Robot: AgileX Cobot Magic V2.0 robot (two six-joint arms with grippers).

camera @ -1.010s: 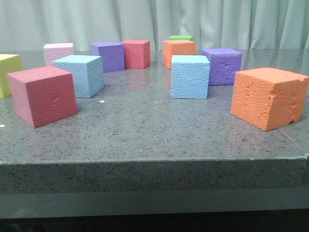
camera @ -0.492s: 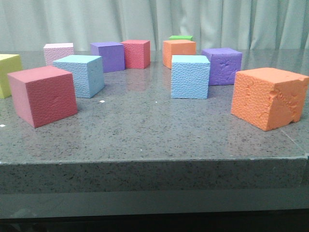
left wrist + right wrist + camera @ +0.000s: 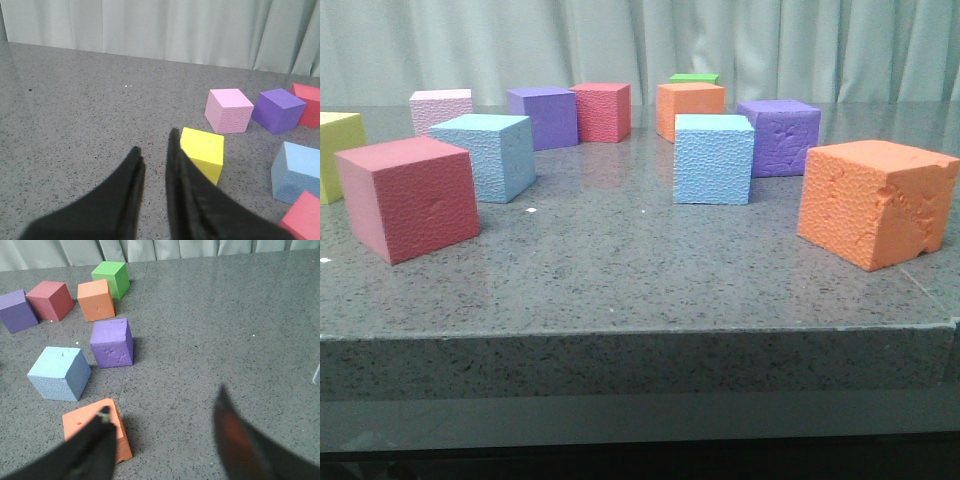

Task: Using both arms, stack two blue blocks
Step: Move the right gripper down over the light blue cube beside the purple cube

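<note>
Two sky-blue blocks stand apart on the grey table: one at left (image 3: 485, 155), one right of centre (image 3: 714, 158). No gripper shows in the front view. In the left wrist view my left gripper (image 3: 155, 142) hangs above bare table with its fingers nearly together and nothing between them; a blue block (image 3: 297, 172) lies off to its side, past a yellow cube (image 3: 202, 152). In the right wrist view my right gripper (image 3: 162, 405) is wide open and empty above the table; a blue block (image 3: 60, 372) lies beyond an orange cube (image 3: 95, 432).
Other cubes crowd the table: red (image 3: 408, 195) at front left, orange (image 3: 875, 200) at front right, purple (image 3: 780, 135) beside the right blue block, and pink (image 3: 440, 108), purple (image 3: 545, 115), red (image 3: 602, 110), orange (image 3: 690, 108) and green (image 3: 694, 78) at the back. The table edge (image 3: 640, 330) runs across the front.
</note>
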